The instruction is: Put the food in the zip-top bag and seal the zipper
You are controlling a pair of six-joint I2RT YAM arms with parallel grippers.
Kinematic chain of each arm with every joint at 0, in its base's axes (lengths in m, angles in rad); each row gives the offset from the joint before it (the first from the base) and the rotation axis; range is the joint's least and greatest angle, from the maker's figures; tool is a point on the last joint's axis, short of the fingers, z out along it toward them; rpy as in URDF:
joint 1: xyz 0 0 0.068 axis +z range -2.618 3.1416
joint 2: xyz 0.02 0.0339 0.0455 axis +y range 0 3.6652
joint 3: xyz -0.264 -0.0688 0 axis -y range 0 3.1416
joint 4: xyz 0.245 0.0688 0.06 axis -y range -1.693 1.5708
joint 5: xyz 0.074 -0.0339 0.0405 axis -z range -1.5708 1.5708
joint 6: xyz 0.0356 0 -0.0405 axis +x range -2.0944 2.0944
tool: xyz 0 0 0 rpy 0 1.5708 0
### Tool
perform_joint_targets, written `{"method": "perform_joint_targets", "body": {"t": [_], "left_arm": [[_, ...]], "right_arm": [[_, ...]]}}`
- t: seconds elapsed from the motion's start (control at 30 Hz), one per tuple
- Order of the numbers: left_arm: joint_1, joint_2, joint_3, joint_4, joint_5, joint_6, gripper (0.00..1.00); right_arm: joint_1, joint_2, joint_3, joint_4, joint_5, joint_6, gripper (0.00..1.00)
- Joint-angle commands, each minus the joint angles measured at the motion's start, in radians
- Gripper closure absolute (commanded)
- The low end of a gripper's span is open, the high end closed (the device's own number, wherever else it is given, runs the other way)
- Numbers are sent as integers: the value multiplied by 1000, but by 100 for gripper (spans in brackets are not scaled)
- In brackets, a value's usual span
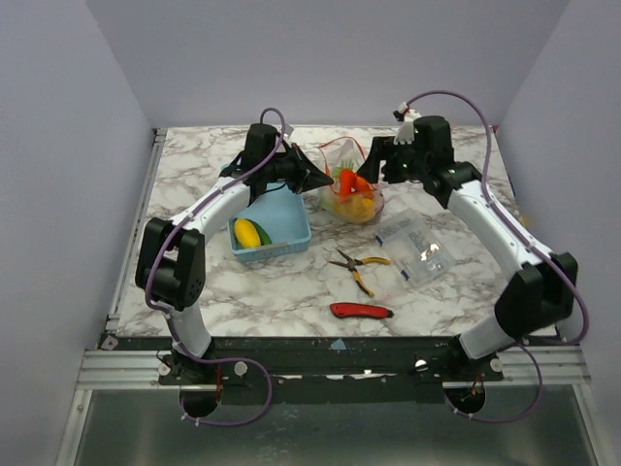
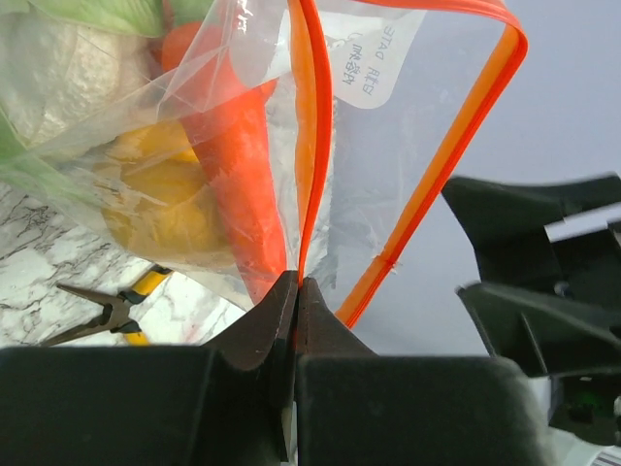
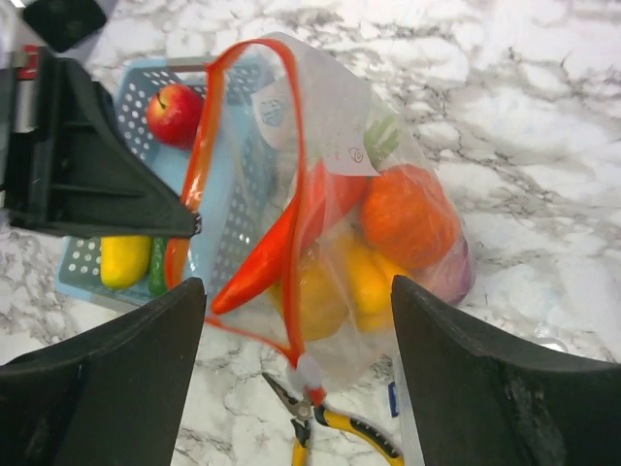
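Observation:
The zip-top bag (image 1: 351,192) stands at the table's middle back, its mouth open in a loop. It holds a red pepper (image 3: 267,262), an orange fruit (image 3: 408,214), a yellow one (image 3: 359,282), a purple one (image 3: 451,277) and something green (image 3: 383,136). My left gripper (image 2: 298,282) is shut on the red-orange zipper (image 2: 312,146) at the mouth's left end and holds it up. It also shows in the top view (image 1: 325,178). My right gripper (image 3: 298,283) is open and empty above the bag, just right of it in the top view (image 1: 376,161).
A light blue mesh basket (image 1: 291,225) left of the bag holds a red apple (image 3: 175,112), a yellow piece (image 1: 247,233) and a green one (image 3: 157,264). Yellow-handled pliers (image 1: 359,267), a red utility knife (image 1: 361,311) and a flat clear packet (image 1: 419,248) lie nearer.

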Motion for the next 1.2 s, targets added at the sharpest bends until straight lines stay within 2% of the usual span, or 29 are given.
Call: {"method": "perform_joint_targets", "body": {"t": [0.0,0.13,0.2,0.23,0.4,0.47,0.63,0.8,0.93,1.03,1.17], "left_arm": [[10,-54,31,-1,11,21,100],[14,-53,38,5,6,12,100],[13,-54,39,5,11,6,100],[14,-56,38,7,12,3,100],[14,-65,42,5,18,7,100],[14,-63,49,5,21,11,100],[14,-59,58,0,30,27,100],[14,-61,66,-19,23,50,100],[14,-55,72,-15,32,46,100],[13,-47,83,-15,44,52,100],[15,-60,91,-52,37,128,100]], "right_arm": [[-3,-182,-209,276,7,-49,20],[-6,-402,-553,708,-23,-81,23],[-6,-465,-699,921,-94,-141,22],[-7,-467,-738,963,-89,-146,21],[-12,-423,-766,972,-183,-189,23],[-12,-377,-755,977,-237,-212,27],[-13,-299,-728,1012,-202,-223,35],[-12,-273,-695,953,-179,-279,50],[-13,-240,-711,984,-176,-294,69],[-12,-201,-702,1012,-173,-285,73],[-13,-197,-699,1038,-143,-278,92]]}}
